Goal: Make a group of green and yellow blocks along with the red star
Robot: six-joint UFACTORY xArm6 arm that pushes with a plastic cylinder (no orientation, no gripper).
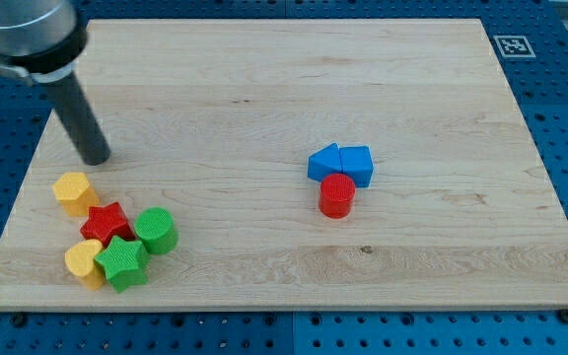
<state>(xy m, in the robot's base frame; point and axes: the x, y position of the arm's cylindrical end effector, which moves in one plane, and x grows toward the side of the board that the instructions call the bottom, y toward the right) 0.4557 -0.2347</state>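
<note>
Pale wood makes up the surface (264, 89), a board lying on a blue pegged base (560, 148). My tip (96, 159) rests near the view's left edge, just above the yellow hexagonal block (72, 191) and apart from it. There is no claw on this arm, only the dark rod, so nothing is spread or pinching.

The red star (105, 222) sits at the view's lower left, touching the yellow hexagonal block at its upper left. The green cylinder (155, 230) stands just to the star's right. Below the star lies the green star (121, 261), and a second yellow block (85, 261), possibly heart-shaped, presses against its left side.

Well apart, right of centre, two blue blocks (341, 164) sit side by side, with a red cylinder (337, 194) touching them from below.
</note>
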